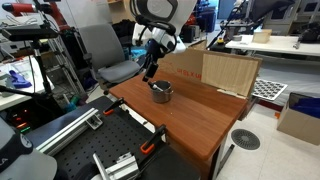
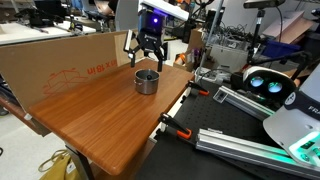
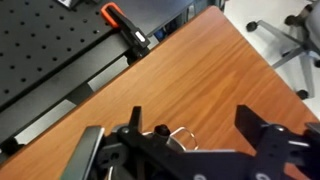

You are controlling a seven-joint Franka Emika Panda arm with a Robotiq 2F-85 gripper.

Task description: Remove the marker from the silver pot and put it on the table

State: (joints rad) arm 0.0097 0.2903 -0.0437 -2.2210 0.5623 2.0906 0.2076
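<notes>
Broadly, the table (image 1: 200, 115) fills the middle of both exterior views, with a cardboard box (image 1: 225, 70) on its far edge at two o'clock from the silver pot (image 1: 161, 92). At twelve o'clock over the pot hangs the gripper (image 2: 146, 58), jaws spread apart and gripping nothing. The marker (image 1: 156, 86) seems a dark sliver at the pot's rim, too small to be sure.

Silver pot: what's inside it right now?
The inside of the silver pot shows as dark in both exterior views, but a marker-like object can be made out in both. The open gripper hangs just above the rim. In the wrist view its body covers most of the pot.
</notes>
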